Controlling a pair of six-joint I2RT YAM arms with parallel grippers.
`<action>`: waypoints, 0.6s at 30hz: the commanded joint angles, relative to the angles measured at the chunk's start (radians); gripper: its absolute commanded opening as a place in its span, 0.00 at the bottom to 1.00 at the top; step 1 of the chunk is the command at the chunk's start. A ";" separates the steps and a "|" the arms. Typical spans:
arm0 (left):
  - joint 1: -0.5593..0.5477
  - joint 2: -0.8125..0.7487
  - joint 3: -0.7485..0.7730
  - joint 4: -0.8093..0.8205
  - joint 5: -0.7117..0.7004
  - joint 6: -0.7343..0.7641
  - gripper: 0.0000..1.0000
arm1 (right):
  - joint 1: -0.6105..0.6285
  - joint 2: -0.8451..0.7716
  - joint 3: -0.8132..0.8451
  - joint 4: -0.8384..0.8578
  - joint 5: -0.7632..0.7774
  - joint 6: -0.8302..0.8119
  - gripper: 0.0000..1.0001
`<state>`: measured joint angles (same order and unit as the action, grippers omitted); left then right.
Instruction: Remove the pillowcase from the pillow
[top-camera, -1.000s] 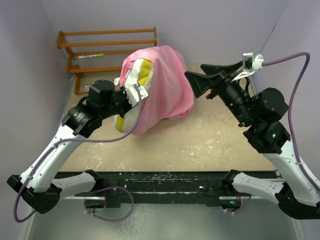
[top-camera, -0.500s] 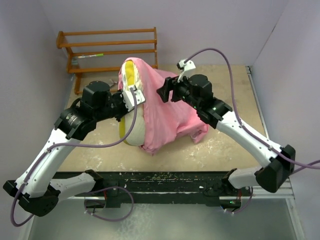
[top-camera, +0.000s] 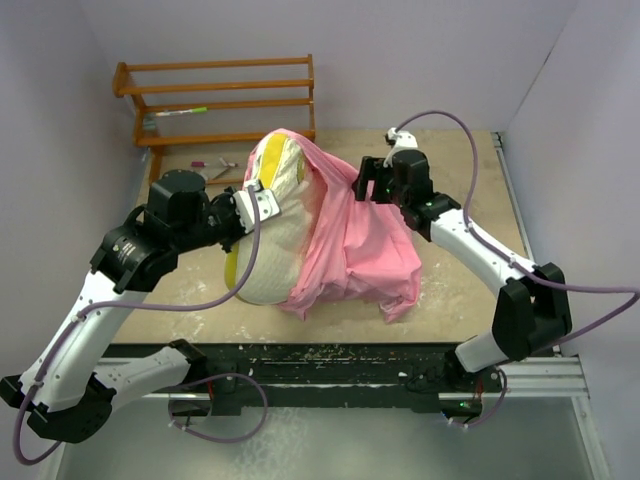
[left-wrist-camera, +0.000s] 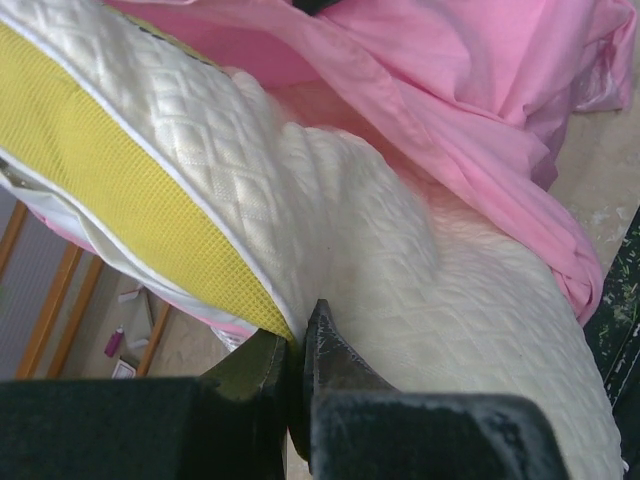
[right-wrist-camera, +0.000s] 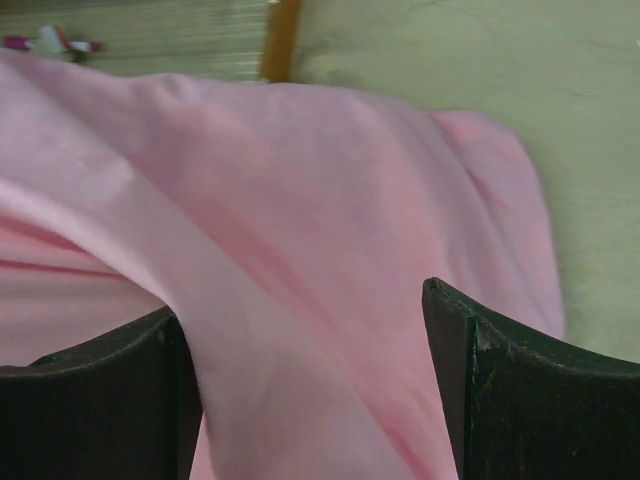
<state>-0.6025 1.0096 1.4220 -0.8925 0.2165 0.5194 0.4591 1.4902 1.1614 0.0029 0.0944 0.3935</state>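
The cream pillow with yellow edging stands tilted on the table, its left half bare. The pink pillowcase still covers its right half and bunches on the table. My left gripper is shut on the pillow's edge. In the left wrist view the jaws pinch the seam beside the yellow band, with pink fabric beyond. My right gripper is open at the pillowcase's top. In the right wrist view its gripper stands wide, and pink fabric lies between the fingers.
A wooden rack stands at the back left with a green pen on it. A small pink marker lies on the table beside it. Walls close in on both sides.
My right arm swung in from high at the far right and came down onto the pillowcase. The pillow stayed at about the same height, and the pink cover slid right, baring more cream.
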 joint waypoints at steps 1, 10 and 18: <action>-0.002 -0.044 0.021 0.084 0.006 0.044 0.00 | -0.068 0.022 -0.051 -0.018 0.062 0.009 0.81; -0.002 -0.038 0.013 0.087 -0.015 0.042 0.00 | -0.151 0.039 -0.274 0.151 -0.213 0.094 0.82; -0.002 -0.045 -0.014 0.098 -0.054 0.061 0.00 | -0.398 -0.133 -0.286 0.170 -0.401 0.121 0.83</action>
<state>-0.6025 0.9997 1.3937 -0.8989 0.1928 0.5339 0.1932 1.4422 0.8371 0.1452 -0.2531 0.4927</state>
